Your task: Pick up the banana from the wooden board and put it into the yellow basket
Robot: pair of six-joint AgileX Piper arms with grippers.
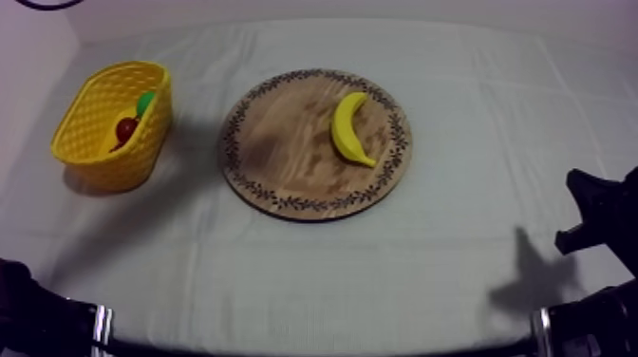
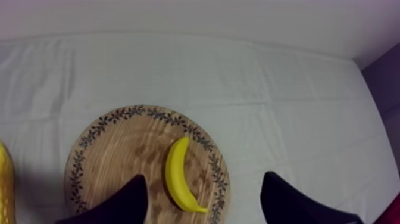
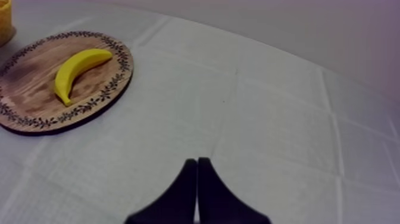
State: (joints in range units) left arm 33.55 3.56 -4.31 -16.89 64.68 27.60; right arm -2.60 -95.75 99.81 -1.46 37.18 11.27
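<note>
The yellow banana (image 1: 349, 128) lies on the right half of the round wooden board (image 1: 285, 142) in the middle of the table. The yellow basket (image 1: 95, 133) stands at the far left with a small red fruit (image 1: 126, 128) and a green piece (image 1: 145, 102) inside. My left gripper (image 2: 205, 177) is open and hangs above the near edge of the board (image 2: 125, 149), with the banana (image 2: 178, 179) between and beyond its fingers. My right gripper (image 3: 197, 162) is shut on nothing over bare cloth, well away from the banana (image 3: 77, 68) and the board (image 3: 30, 89).
My right arm (image 1: 598, 214) sits low at the table's right edge and my left arm (image 1: 38, 318) at the lower left. Open cloth lies between the board and the basket and all along the front. The basket's rim (image 2: 5, 184) stands beside the board.
</note>
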